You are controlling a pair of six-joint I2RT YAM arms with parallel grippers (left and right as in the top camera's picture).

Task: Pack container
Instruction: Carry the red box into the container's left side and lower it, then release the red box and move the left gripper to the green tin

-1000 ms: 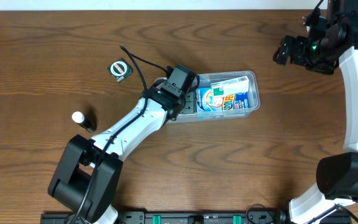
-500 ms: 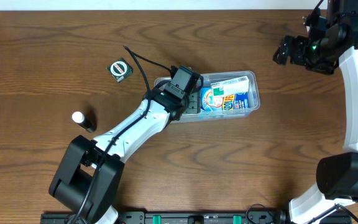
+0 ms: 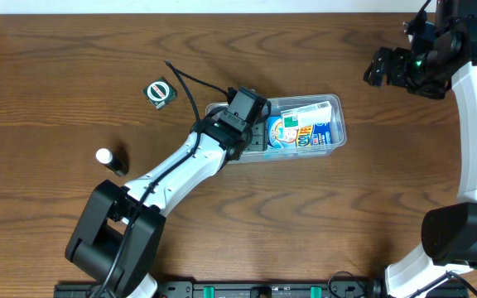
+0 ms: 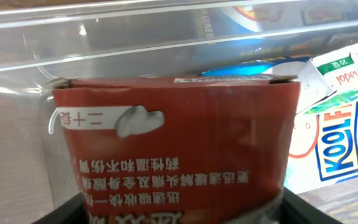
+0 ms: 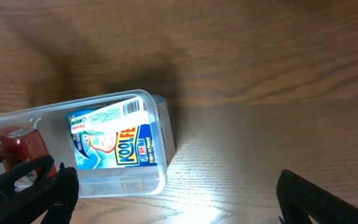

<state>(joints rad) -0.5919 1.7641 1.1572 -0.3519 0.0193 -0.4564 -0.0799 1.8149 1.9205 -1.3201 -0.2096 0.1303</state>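
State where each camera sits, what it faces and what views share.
Overhead: above the table, facing down; left arm, right arm and container show.
Left wrist: above the container, facing a red box; left pincer fingers below.
Right wrist: high, facing down at the container; right pincer fingers at corners.
All share the blue packet.

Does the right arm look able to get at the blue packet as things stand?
Probably yes: the right gripper is open, and the blue packet lies at the nearer end of the open container.
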